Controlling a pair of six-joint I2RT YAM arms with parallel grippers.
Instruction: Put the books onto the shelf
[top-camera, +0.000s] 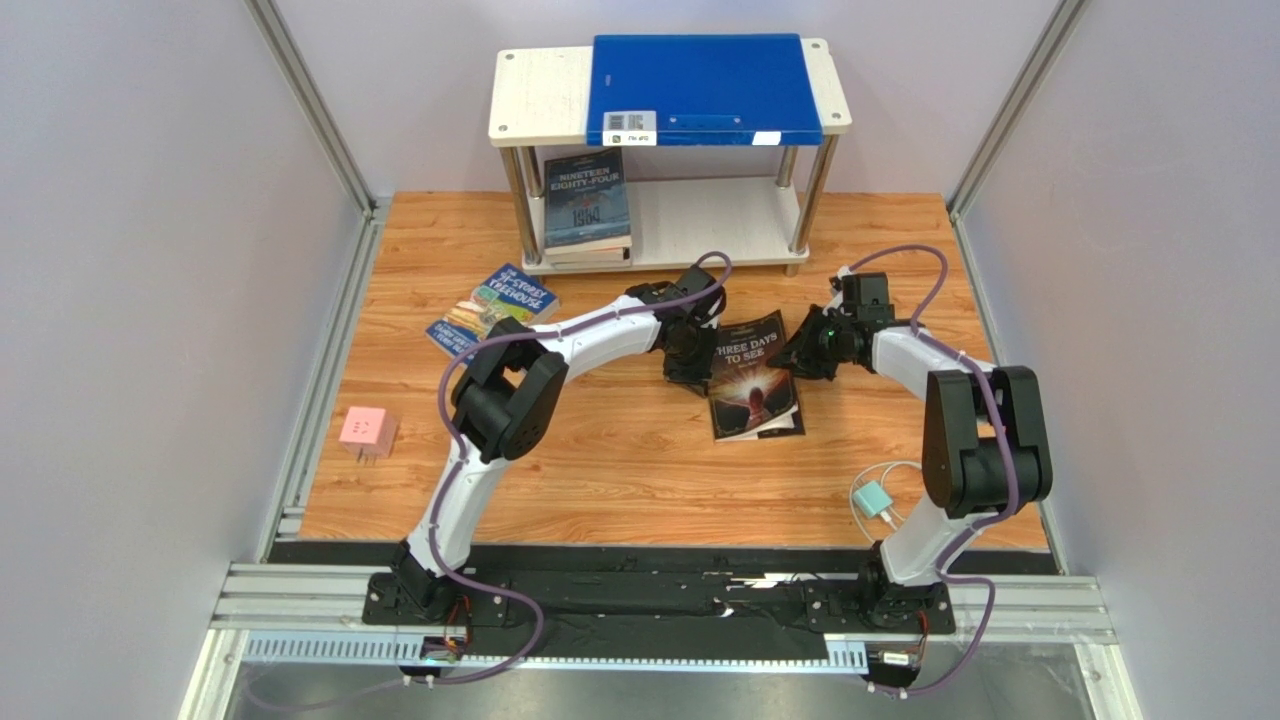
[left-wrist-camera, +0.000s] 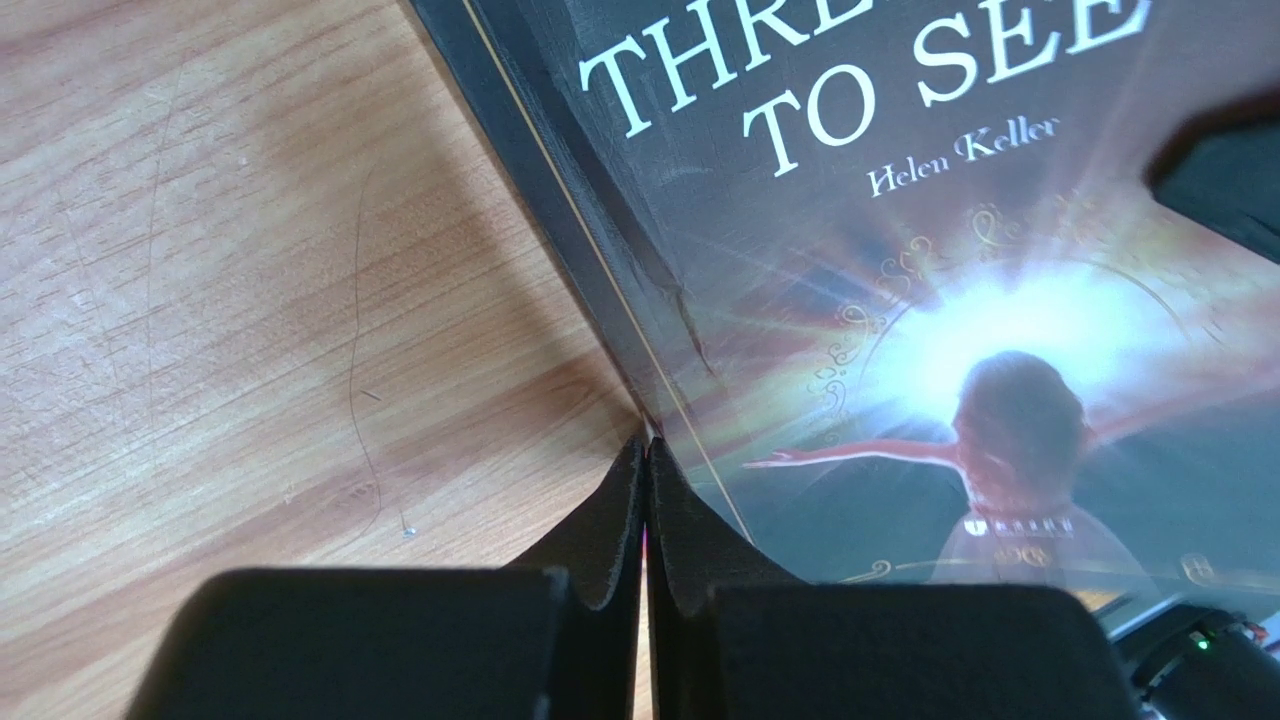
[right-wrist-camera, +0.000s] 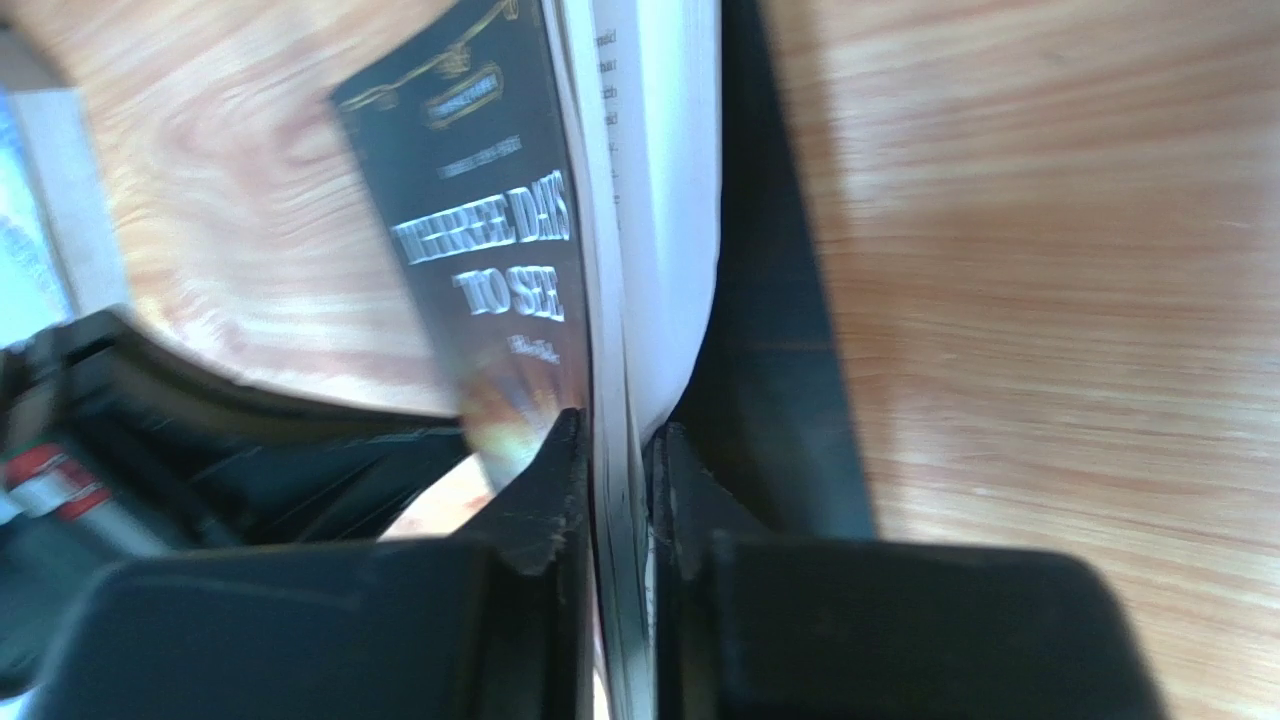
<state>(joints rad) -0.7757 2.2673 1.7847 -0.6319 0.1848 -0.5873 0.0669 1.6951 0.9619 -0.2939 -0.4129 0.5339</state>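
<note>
A dark book titled "Three Days to See" (top-camera: 751, 378) lies on the wooden floor between my two grippers. My right gripper (top-camera: 804, 348) is shut on its right edge; the right wrist view shows the cover and pages (right-wrist-camera: 481, 270) pinched between the jaws of that gripper (right-wrist-camera: 616, 458). My left gripper (top-camera: 690, 357) is shut, with its tips (left-wrist-camera: 646, 450) against the spine edge of this book (left-wrist-camera: 932, 300). A colourful Treehouse book lies at the left. A navy book (top-camera: 586, 200) leans on the lower board of the white shelf (top-camera: 541, 90).
A large blue folder (top-camera: 703, 87) covers most of the shelf's top board. A small pink object (top-camera: 368, 432) lies at the floor's left edge. A white and teal cable (top-camera: 879, 503) lies beside the right arm. Grey walls close in both sides.
</note>
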